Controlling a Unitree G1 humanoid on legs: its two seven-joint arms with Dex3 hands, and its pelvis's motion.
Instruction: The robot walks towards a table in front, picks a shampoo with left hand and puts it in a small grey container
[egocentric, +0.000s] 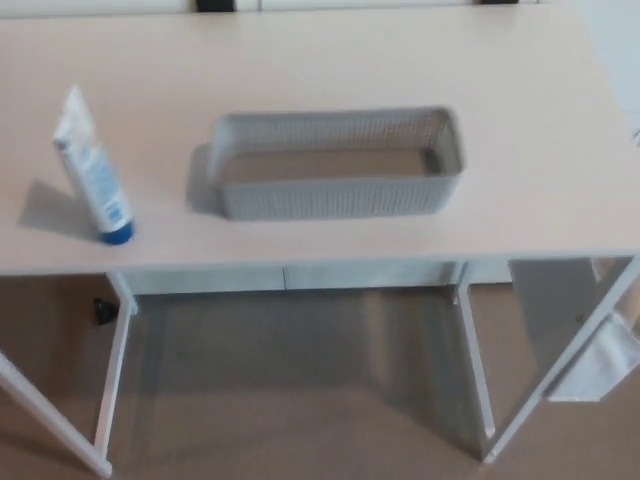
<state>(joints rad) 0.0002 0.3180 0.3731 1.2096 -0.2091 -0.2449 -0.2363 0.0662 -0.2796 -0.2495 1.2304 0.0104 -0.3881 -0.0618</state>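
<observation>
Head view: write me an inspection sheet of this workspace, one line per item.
Surface: table, pale top on white legs, carrying two things.
Job's things: shampoo tube, white with a blue cap, stands cap-down and leaning, at the robot's left near the front edge; grey container, mesh-walled, mid-table, nothing inside it, apart from the tube.
Clutter: nothing seen on the top.
Hands: neither the left nor the right hand shows.
Cables: nothing seen.
Surroundings: brown floor; small dark object under the table by a leg, too small to tell; pale object at the lower right edge, unclear.
</observation>
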